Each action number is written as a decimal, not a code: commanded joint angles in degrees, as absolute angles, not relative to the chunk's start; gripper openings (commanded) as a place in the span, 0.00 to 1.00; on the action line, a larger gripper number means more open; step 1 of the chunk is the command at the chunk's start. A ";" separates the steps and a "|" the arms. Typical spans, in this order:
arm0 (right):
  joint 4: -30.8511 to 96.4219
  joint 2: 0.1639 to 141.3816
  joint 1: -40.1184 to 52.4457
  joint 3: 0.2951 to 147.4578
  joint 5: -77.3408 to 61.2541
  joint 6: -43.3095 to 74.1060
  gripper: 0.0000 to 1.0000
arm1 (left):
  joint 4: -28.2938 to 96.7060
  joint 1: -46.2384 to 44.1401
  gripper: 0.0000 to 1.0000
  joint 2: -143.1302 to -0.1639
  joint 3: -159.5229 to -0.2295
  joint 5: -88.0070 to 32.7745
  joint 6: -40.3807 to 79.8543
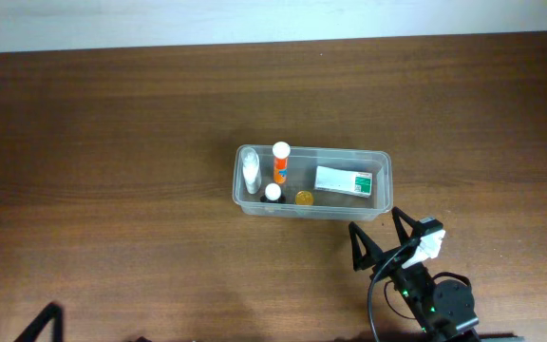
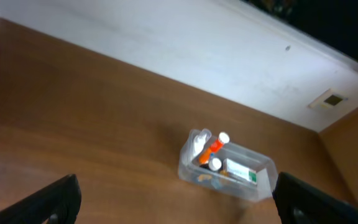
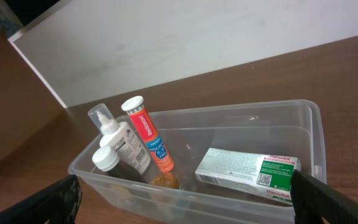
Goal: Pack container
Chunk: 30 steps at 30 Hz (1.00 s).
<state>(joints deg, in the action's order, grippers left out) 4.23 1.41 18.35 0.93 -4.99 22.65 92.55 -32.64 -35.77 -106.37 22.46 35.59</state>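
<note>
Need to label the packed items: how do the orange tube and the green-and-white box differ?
The orange tube is a slim cylinder with a white cap; the green-and-white box is a flat rectangular carton. The tube stands tilted, cap up; the box lies flat. Both are inside the clear container.

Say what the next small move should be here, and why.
Probably draw the right hand back from the container. Its jaws stand open and empty. The box, orange tube, spray bottle and small white-capped bottle are already inside, and no loose item shows on the table in any view. Nothing seems left to pick up.
</note>
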 commanded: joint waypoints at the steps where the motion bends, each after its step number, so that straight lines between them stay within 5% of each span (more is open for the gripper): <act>1: 4.25 1.50 18.35 0.47 -4.27 22.79 0.98 | 86.91 -32.40 0.99 -32.21 -96.99 22.28 36.86; 14: 4.25 1.50 18.35 0.47 -4.27 22.79 0.98 | 68.95 -31.68 1.00 -21.23 -62.81 25.23 36.84; 30: 4.25 1.50 18.35 0.47 -4.27 22.79 0.98 | 62.52 -26.65 0.99 -17.91 -49.32 19.77 36.84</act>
